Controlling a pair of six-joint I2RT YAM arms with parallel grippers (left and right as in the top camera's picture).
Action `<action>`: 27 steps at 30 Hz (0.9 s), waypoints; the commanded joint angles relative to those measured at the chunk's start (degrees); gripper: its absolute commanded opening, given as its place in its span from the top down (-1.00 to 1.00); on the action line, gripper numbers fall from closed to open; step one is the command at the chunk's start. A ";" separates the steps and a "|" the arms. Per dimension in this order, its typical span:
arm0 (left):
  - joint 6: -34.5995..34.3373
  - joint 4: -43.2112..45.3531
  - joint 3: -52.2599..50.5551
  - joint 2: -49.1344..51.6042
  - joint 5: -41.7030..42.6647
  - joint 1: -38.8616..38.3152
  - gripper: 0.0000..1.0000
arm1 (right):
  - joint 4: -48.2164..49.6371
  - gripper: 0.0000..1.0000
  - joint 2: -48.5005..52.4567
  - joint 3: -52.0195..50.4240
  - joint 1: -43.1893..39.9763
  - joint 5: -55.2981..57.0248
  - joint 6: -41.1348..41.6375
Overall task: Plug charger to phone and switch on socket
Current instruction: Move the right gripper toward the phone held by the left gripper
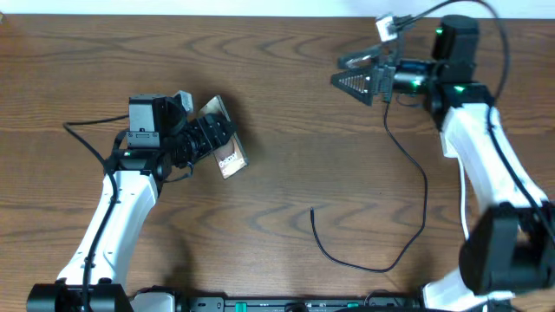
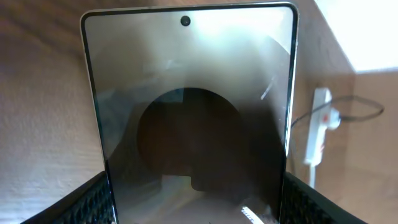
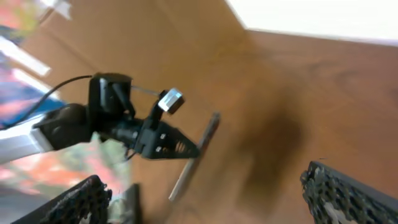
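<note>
My left gripper (image 1: 205,139) is shut on the phone (image 1: 230,159) and holds it tilted above the table on the left. In the left wrist view the phone (image 2: 193,93) fills the frame between my fingers (image 2: 199,214), glossy with a large round dark mark. My right gripper (image 1: 338,71) is open and empty at the far right; its wrist view shows the phone (image 3: 194,155) edge-on between its spread fingers (image 3: 211,202). The charger (image 1: 425,186) lies as a thin black cable from the far right down to a free tip at table centre. The white socket (image 2: 319,127) lies far right (image 1: 388,26).
The wooden table (image 1: 286,121) carries only these things. The white far edge (image 3: 323,15) of the table runs behind the socket. My left arm (image 3: 56,130) shows in the right wrist view. Thicker black arm cables (image 1: 87,126) trail beside each arm.
</note>
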 commanded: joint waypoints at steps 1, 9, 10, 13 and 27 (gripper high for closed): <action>-12.37 0.33 2.60 -0.31 -1.07 0.20 0.86 | 2.43 -0.99 3.45 0.94 2.14 -6.86 9.64; -34.10 0.46 2.60 -0.31 -5.42 0.20 0.86 | 3.89 -0.99 7.32 0.94 7.08 -1.90 10.25; -36.13 0.48 2.60 -0.31 -5.81 0.20 0.86 | 3.89 -0.99 7.32 0.94 7.72 -0.74 10.25; -42.77 0.48 2.60 -0.31 -6.03 0.20 0.86 | 3.93 -0.99 7.32 0.94 9.68 2.45 10.23; -62.71 0.46 2.60 -0.31 -7.52 0.17 0.85 | 2.86 -0.96 7.32 0.90 17.44 13.07 10.29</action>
